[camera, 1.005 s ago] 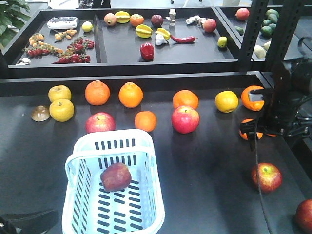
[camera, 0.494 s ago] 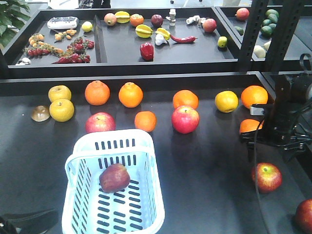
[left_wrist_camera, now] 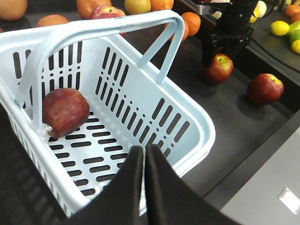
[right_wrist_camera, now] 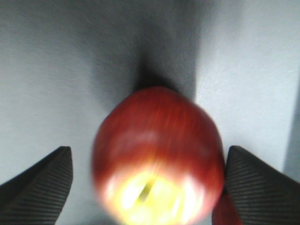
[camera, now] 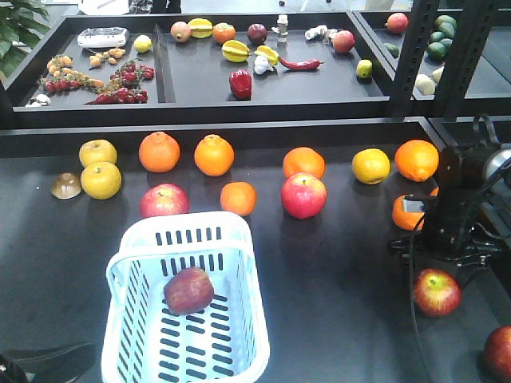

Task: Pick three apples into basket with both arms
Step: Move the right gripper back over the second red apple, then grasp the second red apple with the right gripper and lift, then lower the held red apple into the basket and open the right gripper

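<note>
1 apple (camera: 189,290) stays in basket (camera: 180,224), right tool (camera: 437,255) lowered, straddling 2nd apple (camera: 437,293)

Oranges (camera: 214,155) are lined up along the back edge of the dark table (camera: 335,303). Two yellow fruits (camera: 100,179) are set by its back left corner. A red pepper (camera: 240,83) is kept in the tray (camera: 279,108) behind.

Black table (camera: 335,319); raised black tray (camera: 192,80) behind; leafy plant (camera: 16,20) top-left.
</note>
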Tool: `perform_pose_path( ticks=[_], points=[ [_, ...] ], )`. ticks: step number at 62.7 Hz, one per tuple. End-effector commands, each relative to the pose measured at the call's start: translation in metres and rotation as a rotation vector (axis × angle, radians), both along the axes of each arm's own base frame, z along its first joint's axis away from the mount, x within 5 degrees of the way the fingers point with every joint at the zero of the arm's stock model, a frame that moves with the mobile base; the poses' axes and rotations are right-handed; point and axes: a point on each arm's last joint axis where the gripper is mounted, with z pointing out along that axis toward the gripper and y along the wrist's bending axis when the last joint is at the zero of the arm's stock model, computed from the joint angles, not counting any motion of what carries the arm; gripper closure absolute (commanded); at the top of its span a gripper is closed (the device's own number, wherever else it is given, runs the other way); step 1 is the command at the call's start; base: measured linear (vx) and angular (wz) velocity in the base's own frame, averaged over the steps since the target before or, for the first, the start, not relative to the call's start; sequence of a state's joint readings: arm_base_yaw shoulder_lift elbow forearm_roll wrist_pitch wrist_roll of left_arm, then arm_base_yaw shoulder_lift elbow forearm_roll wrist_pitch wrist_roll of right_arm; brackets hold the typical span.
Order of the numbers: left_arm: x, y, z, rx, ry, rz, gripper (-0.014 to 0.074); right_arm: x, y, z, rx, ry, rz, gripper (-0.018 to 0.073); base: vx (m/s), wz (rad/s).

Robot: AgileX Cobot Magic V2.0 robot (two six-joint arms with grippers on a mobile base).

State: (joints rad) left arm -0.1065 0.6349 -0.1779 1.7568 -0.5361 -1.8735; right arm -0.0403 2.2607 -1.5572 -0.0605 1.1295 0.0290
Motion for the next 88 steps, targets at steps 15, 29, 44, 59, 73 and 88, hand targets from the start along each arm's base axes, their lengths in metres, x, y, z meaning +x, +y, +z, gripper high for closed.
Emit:
perform_pose_path(
  ticks=[15,29,44,59,73,88],
  points=[
    [0.003,-0.001,0.008,-0.008,-0.024,0.001,0.0602,0.001,-0.003,0.025,-0.009,-0.021,0.009,0.0102,0.00,0.00],
    [0.003,-0.001,0.008,-0.009,-0.023,-0.002,0.0602,-0.002,0.000,0.046,-0.005,-0.041,0.019,0.0426,0.00,0.00],
    [0.003,-0.001,0.008,-0.009,-0.023,-0.002,0.0602,-0.013,0.012,0.111,0.075,-0.179,0.055,0.0569,0.00,0.00],
    [0.003,-0.001,0.008,-0.010,-0.023,-0.001,0.0602,-0.043,0.060,0.194,0.294,-0.388,0.188,0.0564,0.00,0.00],
    [0.003,-0.001,0.008,-0.010,-0.023,-0.002,0.0602,-0.095,0.123,0.253,0.409,-0.522,0.400,0.0561,0.00,0.00],
    [0.003,-0.001,0.008,-0.010,-0.023,-0.002,0.0602,-0.161,0.176,0.259,0.482,-0.535,0.563,0.0559,0.00,0.00]
  ],
)
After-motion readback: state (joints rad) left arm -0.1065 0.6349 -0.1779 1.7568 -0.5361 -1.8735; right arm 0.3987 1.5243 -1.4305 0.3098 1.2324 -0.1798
